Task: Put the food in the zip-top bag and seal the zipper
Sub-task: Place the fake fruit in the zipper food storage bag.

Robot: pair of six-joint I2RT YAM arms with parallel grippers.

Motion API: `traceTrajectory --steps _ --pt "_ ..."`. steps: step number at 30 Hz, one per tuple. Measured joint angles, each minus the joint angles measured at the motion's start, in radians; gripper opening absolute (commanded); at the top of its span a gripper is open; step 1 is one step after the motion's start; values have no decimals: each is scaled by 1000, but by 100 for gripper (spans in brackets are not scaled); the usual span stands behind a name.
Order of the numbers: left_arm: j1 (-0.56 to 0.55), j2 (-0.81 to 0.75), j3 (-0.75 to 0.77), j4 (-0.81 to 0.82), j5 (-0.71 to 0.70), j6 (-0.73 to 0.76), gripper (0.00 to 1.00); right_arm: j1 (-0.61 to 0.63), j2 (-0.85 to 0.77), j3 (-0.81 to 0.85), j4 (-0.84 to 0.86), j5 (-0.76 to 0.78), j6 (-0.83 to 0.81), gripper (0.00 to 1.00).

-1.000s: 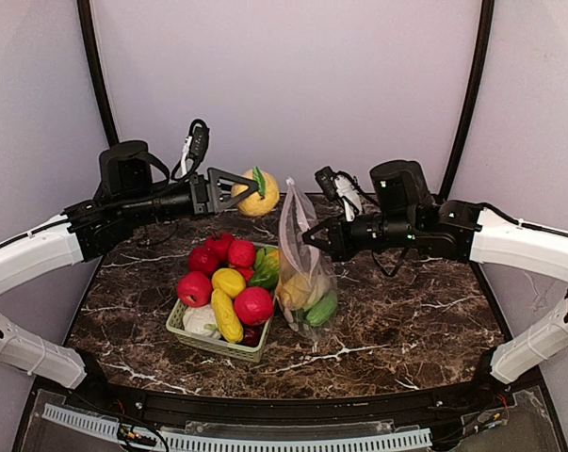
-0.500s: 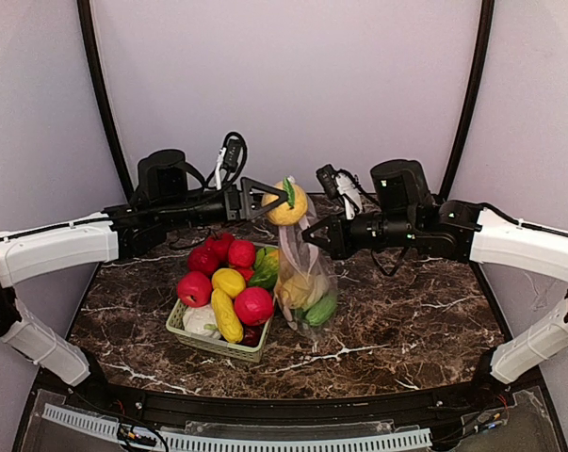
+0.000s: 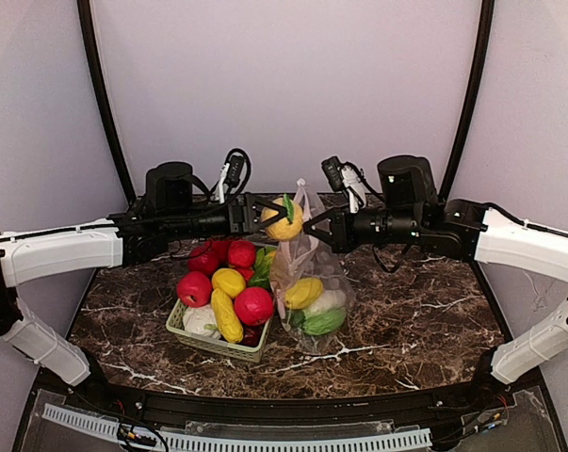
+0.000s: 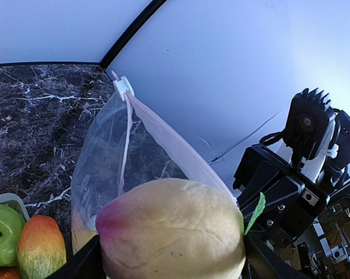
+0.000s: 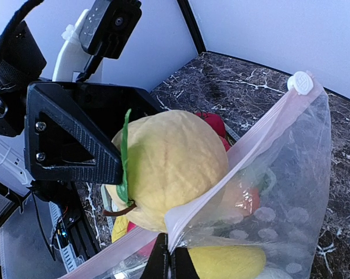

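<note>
Top external: our left gripper [image 3: 268,216] clasps a yellow fruit [image 3: 284,226] at the zip-top bag [image 3: 314,282]; right gripper [image 3: 310,229] pinches its rim; basket [image 3: 218,347] mostly full; zipper [image 5: 260,126] unsealed.

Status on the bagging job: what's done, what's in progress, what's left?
Done: some food lies in the bag.
In hand: the right gripper is pinched shut on the bag's top edge and holds it up. The left gripper holds a yellow fruit at the mouth, not yet released.
Left: more fruit sits in the basket, and the zipper is open.
</note>
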Motion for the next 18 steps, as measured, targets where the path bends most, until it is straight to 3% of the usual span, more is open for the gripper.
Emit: traceTrajectory --steps 5,18 --pt "-2 18 2 -12 13 3 58 0 0 0 17 -19 0 0" --pt "-40 116 166 -239 5 116 60 0 0 -6 25 -38 4 0"
